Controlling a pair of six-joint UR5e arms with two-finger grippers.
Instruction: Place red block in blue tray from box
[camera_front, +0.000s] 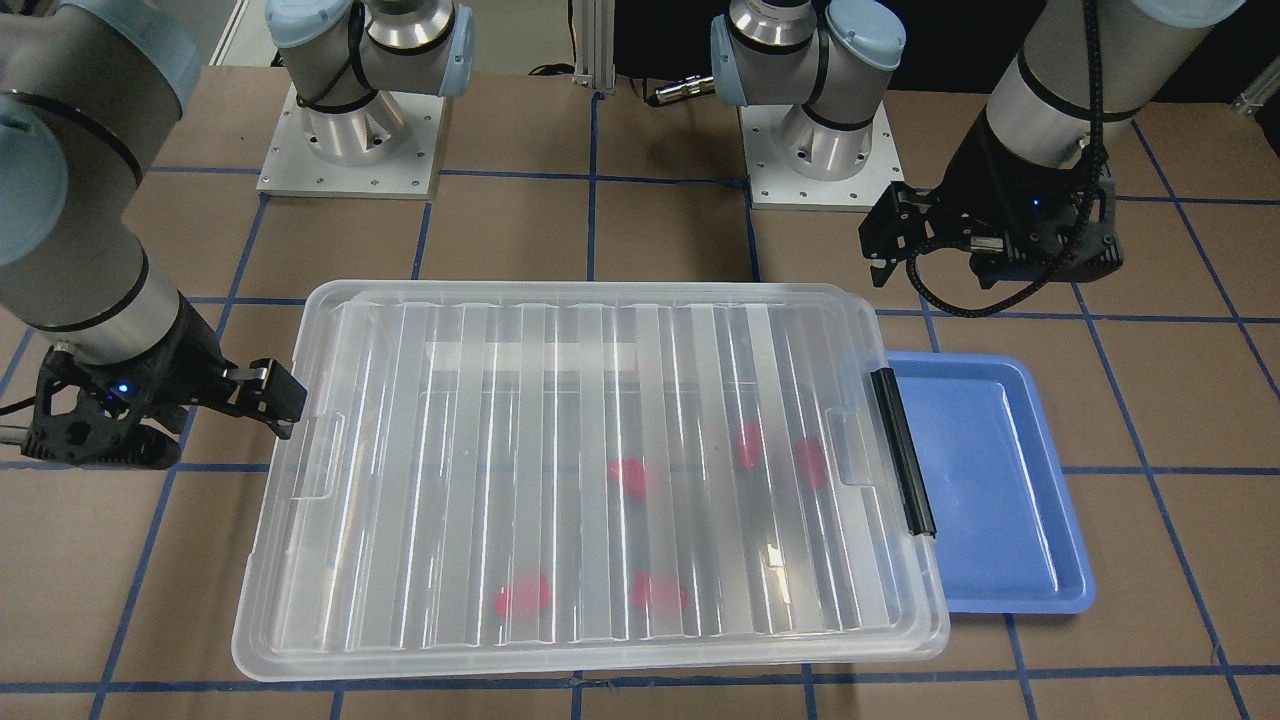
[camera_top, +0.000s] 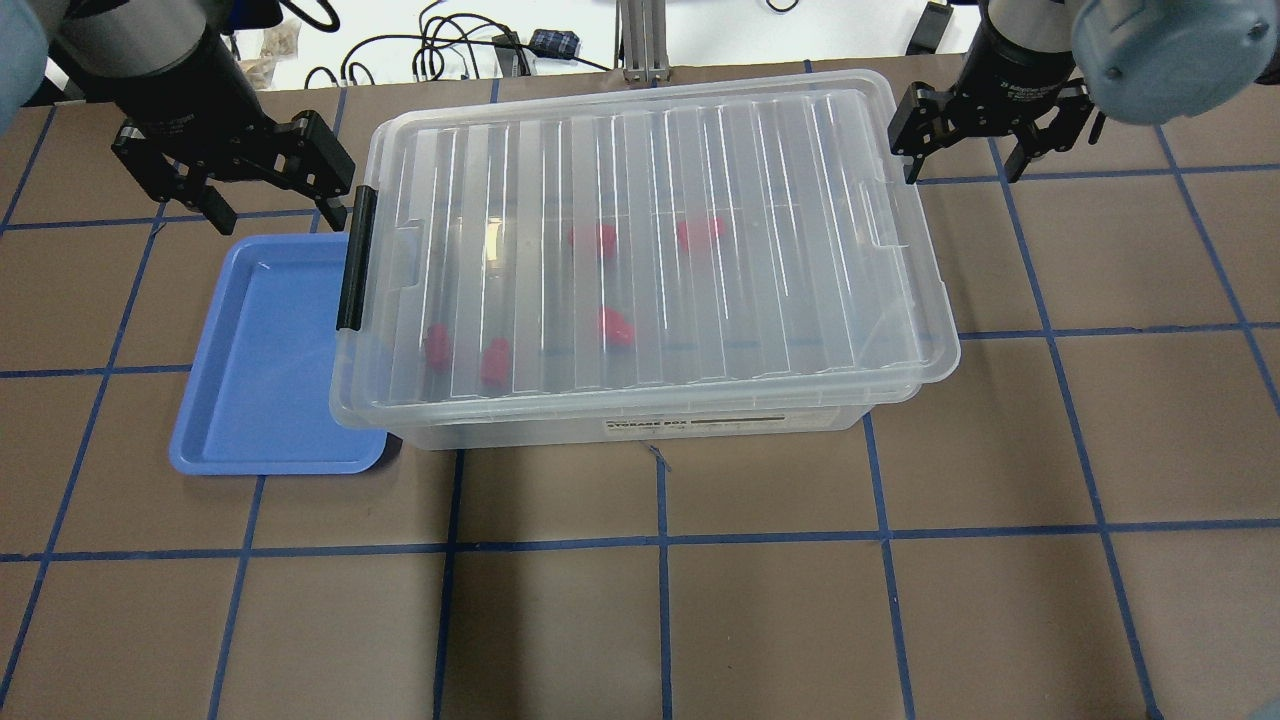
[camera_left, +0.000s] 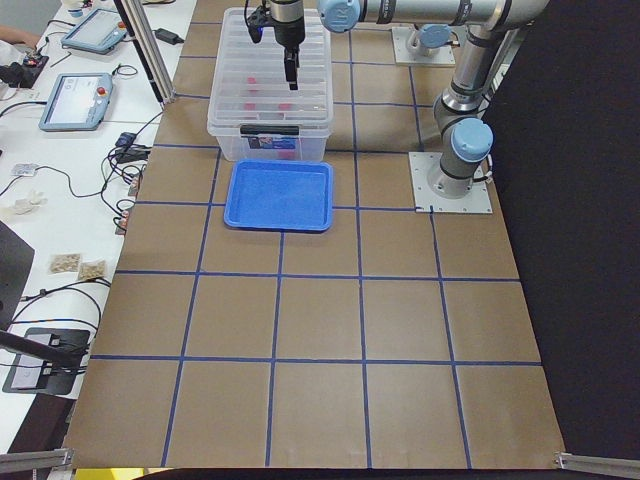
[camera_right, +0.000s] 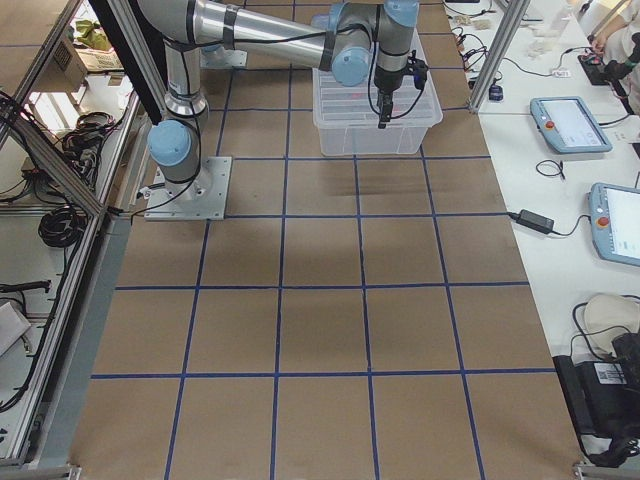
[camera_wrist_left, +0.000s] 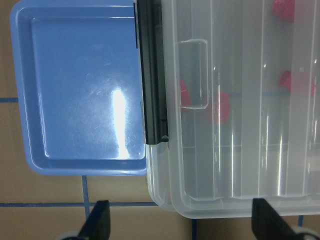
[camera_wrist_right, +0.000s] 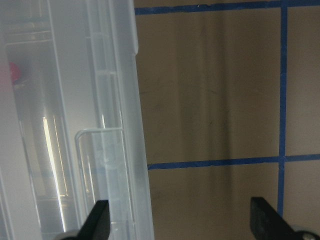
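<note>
The box (camera_top: 640, 250) is a clear bin with its ribbed lid shut and a black clip handle (camera_top: 355, 258) at the end beside the blue tray (camera_top: 270, 350). Several red blocks (camera_top: 615, 325) show blurred through the lid; some also show in the left wrist view (camera_wrist_left: 220, 107). The blue tray is bare inside and touches the box's end. My left gripper (camera_top: 275, 205) is open and empty above the tray's far edge, next to the clip. My right gripper (camera_top: 960, 160) is open and empty beside the box's other short end, over the table.
The two arm bases (camera_front: 350, 140) (camera_front: 820, 150) stand behind the box. The brown table carries a grid of blue tape. Cables lie past its far edge (camera_top: 450, 60), and a side bench holds tablets (camera_left: 75, 100).
</note>
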